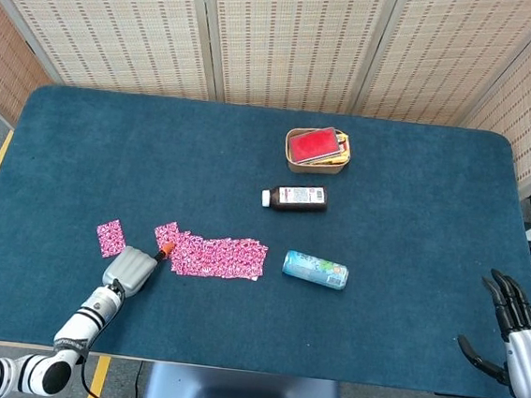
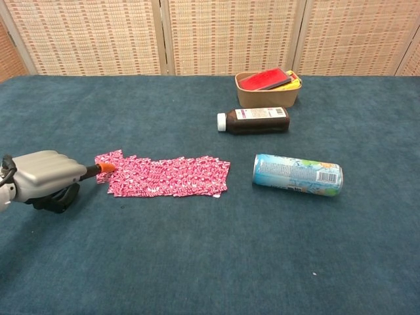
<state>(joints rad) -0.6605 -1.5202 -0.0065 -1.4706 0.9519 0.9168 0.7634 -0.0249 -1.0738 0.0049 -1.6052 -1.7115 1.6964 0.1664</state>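
A: Your left hand point(image 2: 44, 178) is pointing a black finger, and its orange tip point(image 2: 107, 168) is pressing on the left end of the pink patterned strip point(image 2: 167, 176), which is lying flat on the desk point(image 1: 415, 213).

B: Which part of the strip is it touching?

A: The far-left corner, and one piece is sliding out of the strip right there in the chest view. Just to the left, a small separate pink piece point(image 1: 110, 238) is lying on its own, apart from the strip.

B: So how far along am I?

A: Judging by the layout, one small piece is already lying free and most of the strip is staying whole, so I'd say you are working through an early part with the bulk remaining.

B: And my right hand?

A: Your right hand point(image 1: 515, 327) is hanging off the desk's right edge with fingers spread, holding nothing.

B: What else is lying around?

A: Right of the strip, a light-blue drink can point(image 2: 298, 174) is lying on its side. Beyond that, a brown bottle point(image 2: 254, 121) is lying down too, and a small tan basket point(image 2: 268, 98) is holding a red packet point(image 2: 265, 80).
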